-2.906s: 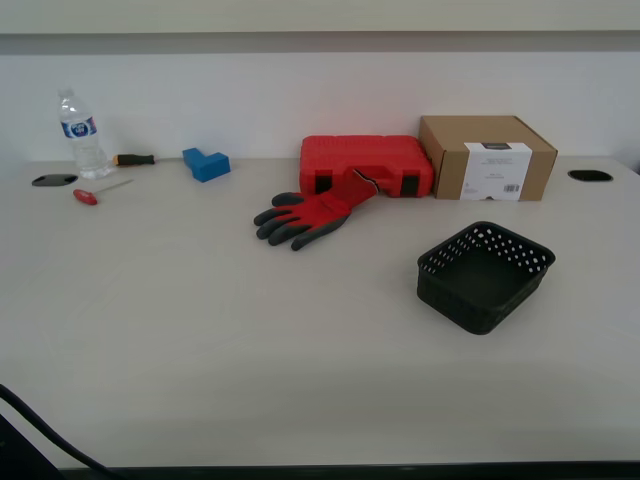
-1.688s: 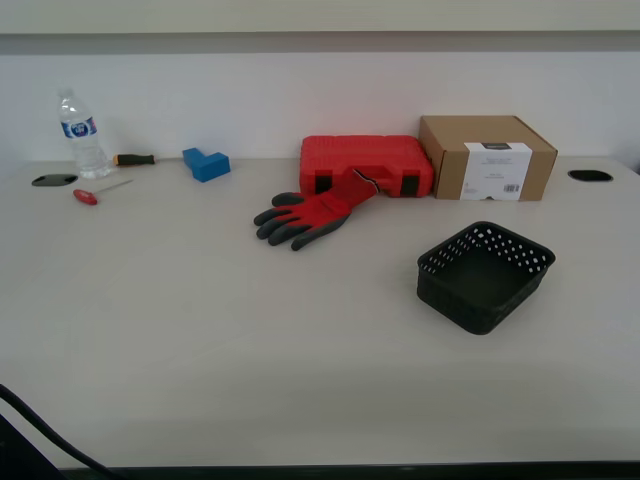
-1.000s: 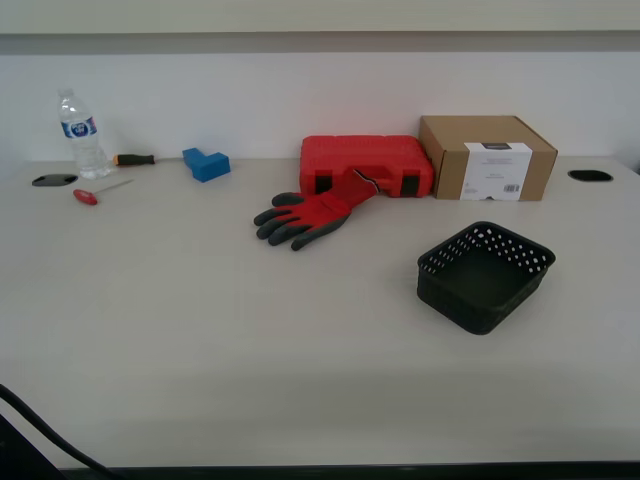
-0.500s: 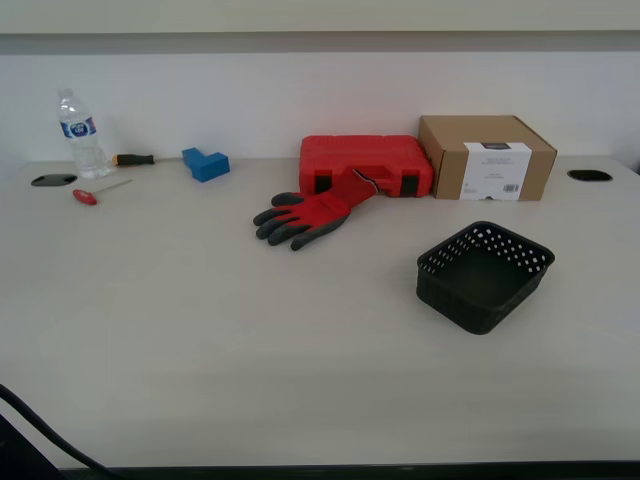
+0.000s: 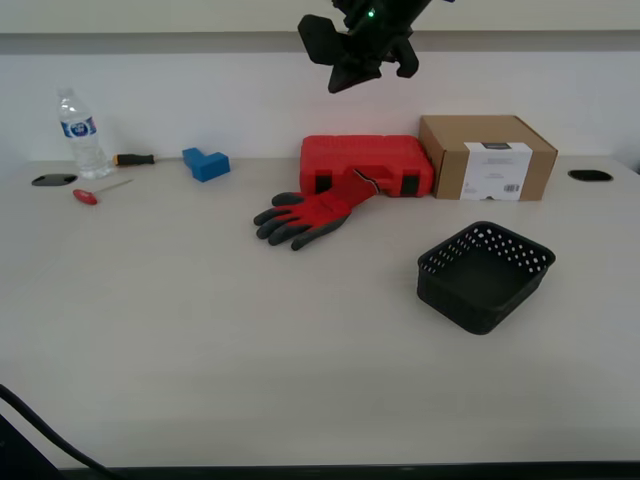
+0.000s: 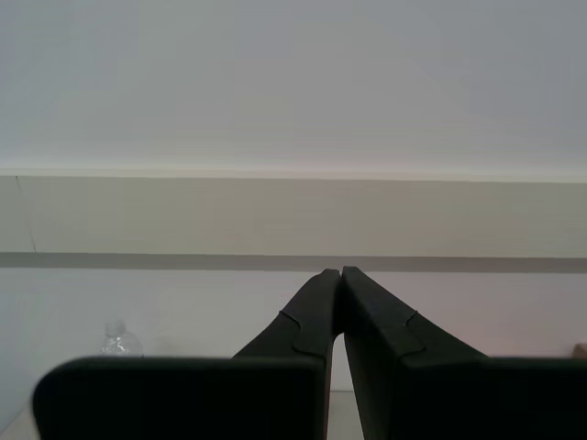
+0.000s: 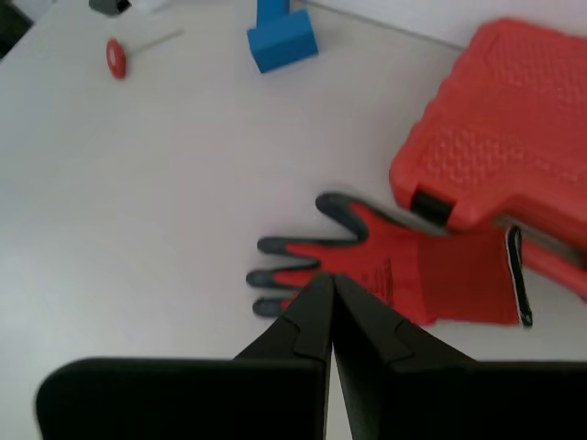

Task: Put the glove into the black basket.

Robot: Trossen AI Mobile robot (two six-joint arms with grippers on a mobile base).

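Note:
The glove (image 5: 305, 215), red knit with dark grey fingers, lies flat on the table in front of the red case, its cuff touching the case and its fingers pointing to the exterior view's left. It also shows in the first wrist view (image 7: 404, 270). The black basket (image 5: 450, 290) stands empty at the exterior view's right, apart from the glove. My first gripper (image 7: 330, 280) is shut and empty. It hangs high above the glove and shows at the top of the exterior view (image 5: 345, 75). My second gripper (image 6: 341, 270) is shut and empty, facing the wall.
A red hard case (image 5: 365, 162) and a brown cardboard box (image 5: 487, 157) stand at the back by the wall. A blue block (image 5: 206, 163), two screwdrivers (image 5: 88, 195) and a water bottle (image 5: 80, 135) are at the back left.
An arm with its gripper has come into the exterior view at the top, above the red case. The glove, basket and other things have not moved.

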